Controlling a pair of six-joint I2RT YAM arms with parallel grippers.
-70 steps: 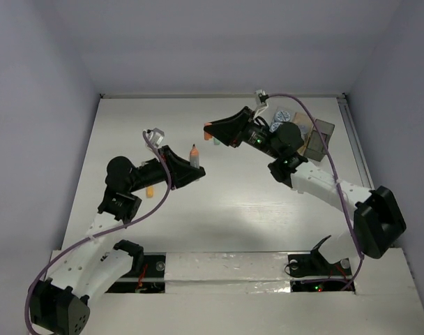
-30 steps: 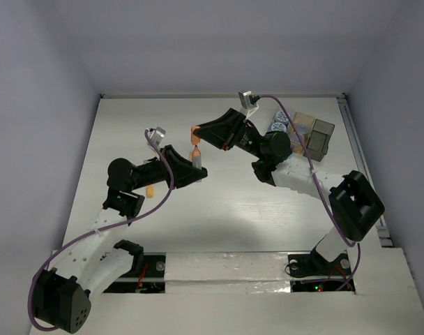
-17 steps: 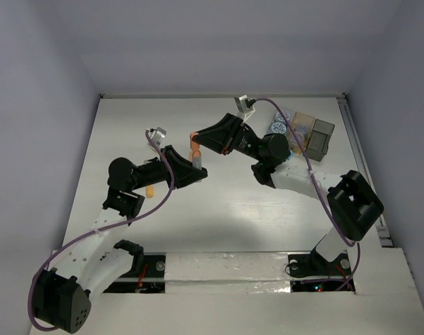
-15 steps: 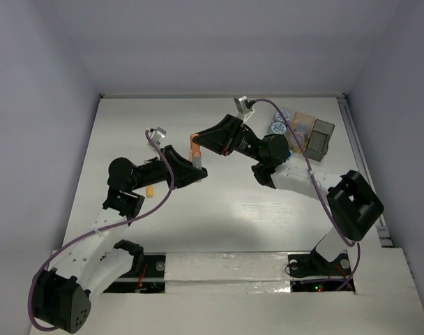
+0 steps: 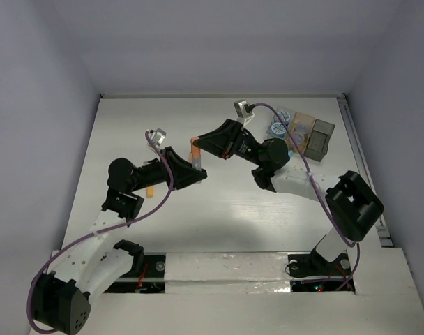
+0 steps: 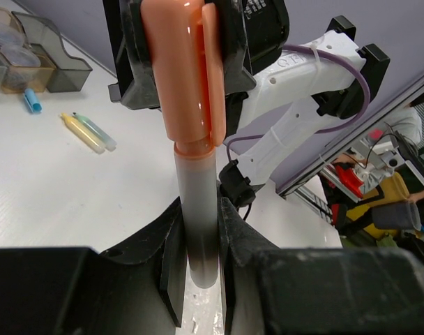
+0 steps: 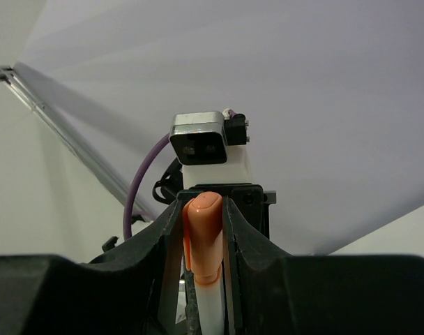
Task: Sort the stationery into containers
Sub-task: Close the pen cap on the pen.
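White surface (image 5: 226, 209) under pale lilac walls. Above its middle, slanting between both arms: marker (image 5: 195, 155) with grey barrel (image 6: 197, 209) and orange cap (image 6: 183, 70). Left pincer (image 5: 197, 169) shut tight on the barrel from below, fingers (image 6: 171, 251) pressing either side. Right pincer (image 5: 197, 142) closed on the cap, rounded cap end poking out between its fingers (image 7: 169, 230). At far right of the surface, side by side: amber box (image 5: 303, 128) and smoky grey box (image 5: 321, 137), with blue-white rolls (image 5: 275, 128) just beside the amber one. Lying flat near the boxes, yellow marker (image 6: 81, 131) and green marker (image 6: 97, 130) together, small blue bit (image 6: 32, 100) closer to the boxes. Small orange piece (image 5: 150, 190) down on the surface beside the left arm.
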